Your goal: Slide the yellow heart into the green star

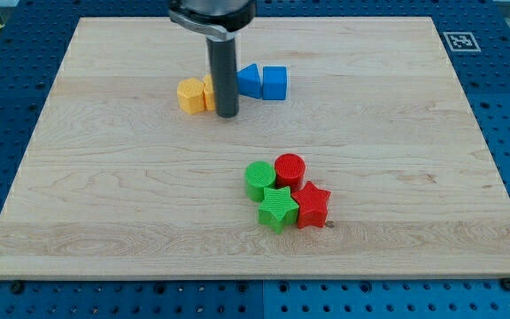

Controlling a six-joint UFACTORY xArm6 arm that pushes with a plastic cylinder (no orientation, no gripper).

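A yellow block (209, 90), probably the yellow heart, lies in the upper middle of the board and is mostly hidden behind the rod. My tip (227, 114) rests on the board right against this block's lower right side. The green star (277, 208) lies well away toward the view's bottom right, in a tight cluster of blocks. A yellow hexagon (191, 95) touches the hidden yellow block on its left.
A blue triangle (249, 81) and a blue cube (274, 82) sit just right of the rod. A green cylinder (258, 180), a red cylinder (289, 168) and a red star (312, 205) crowd around the green star. The wooden board (104, 204) lies on a blue pegboard.
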